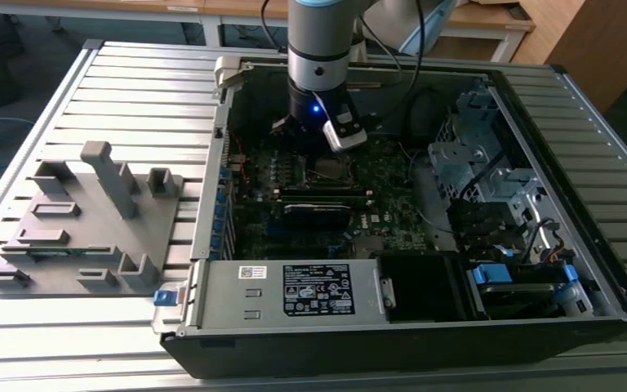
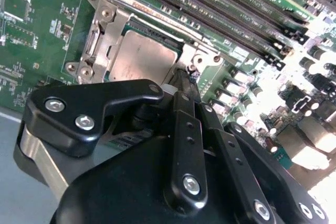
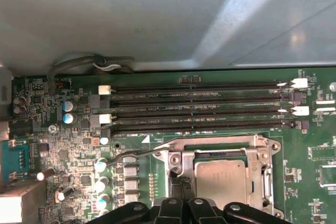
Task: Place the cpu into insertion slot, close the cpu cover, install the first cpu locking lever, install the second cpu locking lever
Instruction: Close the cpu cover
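Ribbed pale-grey table [image 1: 128, 90] — parallel slats run across it. At its edge on the exterior view's left stands a plain mid-grey fixture [image 1: 85, 220]. Black computer case [image 1: 401, 355], holding a grey box [image 1: 237, 294] with a white label; a blue tab [image 1: 164, 297] at the case's corner. Green motherboard [image 2: 42, 40], speckled with small silver parts. Black memory slots [image 3: 199, 106], white-tipped. Matt grey-silver cpu [image 2: 143, 61] within the bright silvery cpu cover [image 2: 105, 30]. Black gripper [image 2: 186, 77] — silver screw heads.
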`<state>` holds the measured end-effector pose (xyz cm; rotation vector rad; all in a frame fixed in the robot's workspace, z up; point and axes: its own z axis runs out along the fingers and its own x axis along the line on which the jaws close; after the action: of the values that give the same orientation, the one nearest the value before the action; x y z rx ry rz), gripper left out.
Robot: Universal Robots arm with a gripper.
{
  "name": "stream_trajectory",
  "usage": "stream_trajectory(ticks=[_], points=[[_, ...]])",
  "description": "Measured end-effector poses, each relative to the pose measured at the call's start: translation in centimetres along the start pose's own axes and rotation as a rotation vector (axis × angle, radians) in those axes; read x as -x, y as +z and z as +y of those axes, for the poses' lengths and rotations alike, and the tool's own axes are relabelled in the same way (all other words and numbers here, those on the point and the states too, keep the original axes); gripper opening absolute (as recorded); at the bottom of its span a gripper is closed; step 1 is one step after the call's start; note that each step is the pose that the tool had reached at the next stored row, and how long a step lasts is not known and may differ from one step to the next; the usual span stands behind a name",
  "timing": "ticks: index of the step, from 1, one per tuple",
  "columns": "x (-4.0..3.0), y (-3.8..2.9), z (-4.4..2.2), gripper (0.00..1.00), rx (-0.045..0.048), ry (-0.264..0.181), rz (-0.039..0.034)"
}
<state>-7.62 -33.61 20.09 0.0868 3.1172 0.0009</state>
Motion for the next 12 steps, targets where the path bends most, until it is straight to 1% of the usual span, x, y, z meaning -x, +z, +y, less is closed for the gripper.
stream_trajectory(ticks=[1,7,10,12], points=[[-0.01,-0.23,-0.02,0.10,-0.0014,0.000,0.0008],[0.01,-1.33,-0.03,0.10,-0.0015,0.000,0.0010],[0.02,-1.39,-0.02,0.10,-0.0011,0.000,0.0007],[0.14,-1.41,-0.02,0.10,-0.0017,0.000,0.0011]])
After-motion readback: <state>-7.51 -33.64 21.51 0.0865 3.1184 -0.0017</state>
